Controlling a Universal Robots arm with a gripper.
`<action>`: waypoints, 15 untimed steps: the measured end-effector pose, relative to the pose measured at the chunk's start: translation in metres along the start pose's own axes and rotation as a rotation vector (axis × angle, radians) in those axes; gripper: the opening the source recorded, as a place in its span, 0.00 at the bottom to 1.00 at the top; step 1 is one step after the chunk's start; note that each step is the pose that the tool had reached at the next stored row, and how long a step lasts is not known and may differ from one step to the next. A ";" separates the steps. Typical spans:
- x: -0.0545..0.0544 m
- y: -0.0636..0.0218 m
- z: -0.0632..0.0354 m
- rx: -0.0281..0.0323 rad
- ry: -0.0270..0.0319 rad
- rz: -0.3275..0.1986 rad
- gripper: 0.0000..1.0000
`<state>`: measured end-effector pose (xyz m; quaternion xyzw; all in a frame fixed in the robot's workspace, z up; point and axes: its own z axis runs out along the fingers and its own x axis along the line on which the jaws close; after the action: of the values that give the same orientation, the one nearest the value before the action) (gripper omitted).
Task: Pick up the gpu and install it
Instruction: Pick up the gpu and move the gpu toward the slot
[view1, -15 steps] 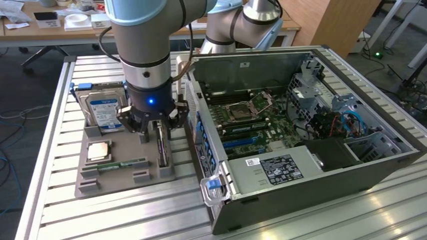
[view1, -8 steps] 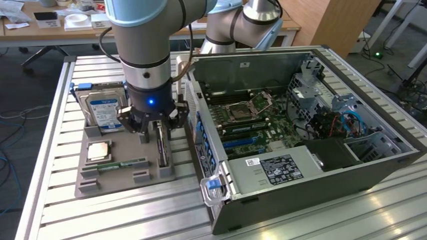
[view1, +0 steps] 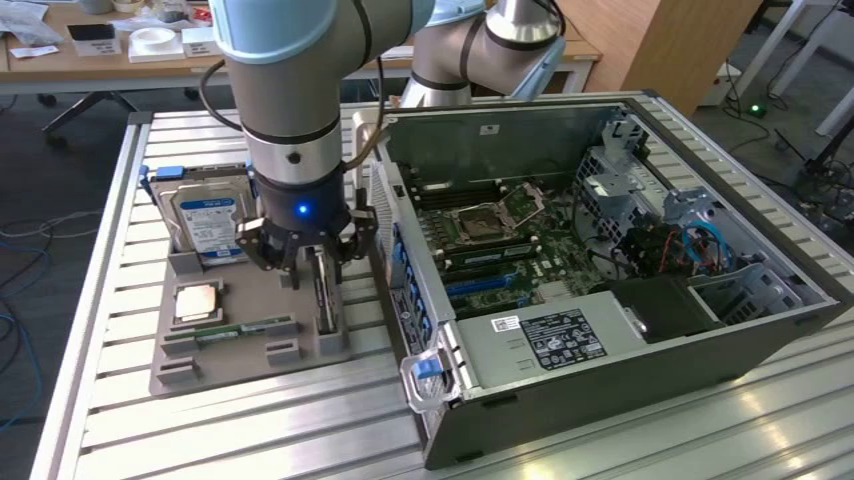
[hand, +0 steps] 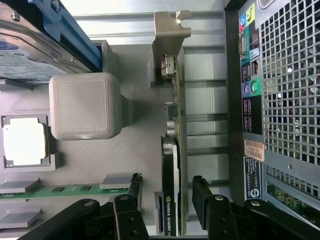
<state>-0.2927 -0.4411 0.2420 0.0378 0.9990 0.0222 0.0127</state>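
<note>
Pick-up stage: hand (view1: 304, 262) spread wide, holding nothing, fingers (hand: 200, 200) straddling the gpu (view1: 324, 292), which stands on edge in the gray tray (view1: 247, 300), along the tray's edge nearest the computer case (view1: 601, 260). Closing must land squarely on both faces. Hard drive (view1: 210, 218), CPU (view1: 198, 300) and RAM stick (view1: 250, 328) share the tray; the case wall crowds it.

Gpu (hand: 172, 165) on edge, black cooler, silver bracket, in grey holder (hand: 135, 150)
</note>
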 end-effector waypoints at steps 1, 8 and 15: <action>0.000 0.0000 0.0009 -0.0001 -0.0001 0.000 0.53; 0.000 0.0011 0.0036 0.0000 -0.0001 0.000 0.53; 0.001 0.0075 0.0049 0.0000 0.0000 0.000 0.53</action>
<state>-0.2927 -0.4334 0.2375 0.0378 0.9990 0.0222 0.0127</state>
